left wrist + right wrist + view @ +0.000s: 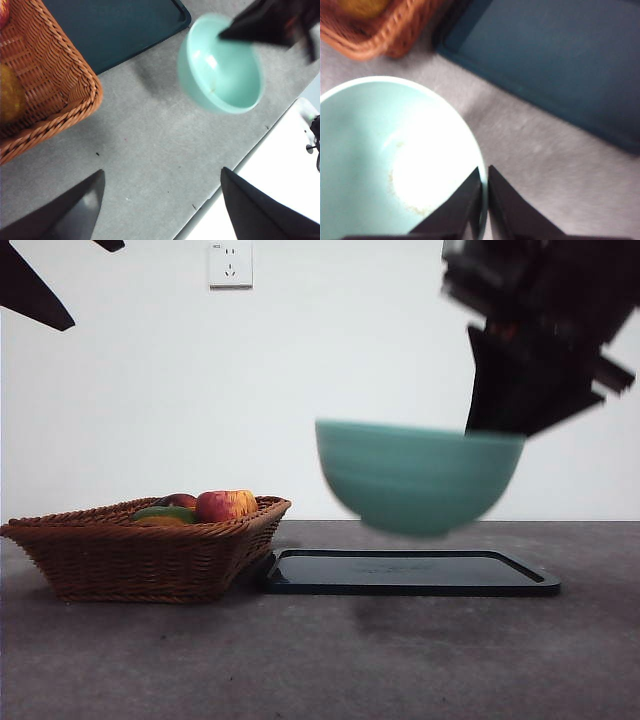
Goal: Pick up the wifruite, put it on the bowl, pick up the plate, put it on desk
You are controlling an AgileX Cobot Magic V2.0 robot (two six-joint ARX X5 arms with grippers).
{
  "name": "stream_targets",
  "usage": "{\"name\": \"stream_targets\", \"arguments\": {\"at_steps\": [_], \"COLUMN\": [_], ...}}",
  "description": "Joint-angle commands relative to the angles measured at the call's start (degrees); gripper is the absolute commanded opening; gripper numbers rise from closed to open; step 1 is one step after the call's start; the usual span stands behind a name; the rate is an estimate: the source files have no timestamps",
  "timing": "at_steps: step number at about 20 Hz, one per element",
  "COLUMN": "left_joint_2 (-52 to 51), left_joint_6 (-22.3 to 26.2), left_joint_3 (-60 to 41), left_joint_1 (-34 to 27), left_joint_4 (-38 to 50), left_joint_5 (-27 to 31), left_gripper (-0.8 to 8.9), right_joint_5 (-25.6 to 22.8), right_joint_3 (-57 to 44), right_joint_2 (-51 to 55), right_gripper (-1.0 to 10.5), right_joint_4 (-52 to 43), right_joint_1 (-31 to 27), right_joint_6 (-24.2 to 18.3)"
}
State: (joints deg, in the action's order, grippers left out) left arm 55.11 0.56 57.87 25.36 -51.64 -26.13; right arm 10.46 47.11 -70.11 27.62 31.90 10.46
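My right gripper (pixel 485 170) is shut on the rim of the teal-green bowl (pixel 380 160). It holds the bowl (pixel 415 475) in the air above the desk in front of the dark flat tray (pixel 410 572), slightly tilted and blurred. The bowl (pixel 222 70) is empty inside. In the front view the right gripper (pixel 495 410) comes down from the top right. A golden-brown fruit, the wifruite (pixel 7 95), lies in the wicker basket (pixel 60 75); it also shows in the right wrist view (pixel 362 6). My left gripper (pixel 162 172) is open and empty above the grey desk (pixel 320 660).
The basket (pixel 150 550) stands left of the tray and holds a red-yellow apple (pixel 225 505) and a green fruit (pixel 165 512). The desk's edge and a white floor (pixel 280 190) lie near the left gripper. The left arm shows as a black tip (pixel 30 285).
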Motion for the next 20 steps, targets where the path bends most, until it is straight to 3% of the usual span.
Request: {"name": "stream_targets", "arguments": {"at_steps": [1,12,16,20], "left_joint_2": [0.4,0.4,0.4,0.4], "left_joint_6": [0.5,0.5,0.5,0.5], "left_joint_3": [0.7,0.7,0.7,0.7], "left_joint_1": [0.3,0.3,0.3,0.3], "left_joint_4": [0.3,0.2,0.2,0.2], "left_joint_5": [-0.5,-0.5,-0.5,-0.5], "left_gripper": [3.74,3.74,3.74,3.74], "right_joint_5": [0.0,-0.4,-1.3,-1.7], "right_joint_3": [-3.3,-7.1,-7.1,-7.0], "right_joint_2": [-1.5,-7.5,-7.5,-6.9], "right_gripper": [0.1,0.1,2.4,2.5], "right_joint_4": [-4.6,-9.7,-9.6,-9.6], "right_joint_1": [0.9,1.1,1.8,2.1], "right_joint_6": [3.7,4.5,4.6,4.6]}}
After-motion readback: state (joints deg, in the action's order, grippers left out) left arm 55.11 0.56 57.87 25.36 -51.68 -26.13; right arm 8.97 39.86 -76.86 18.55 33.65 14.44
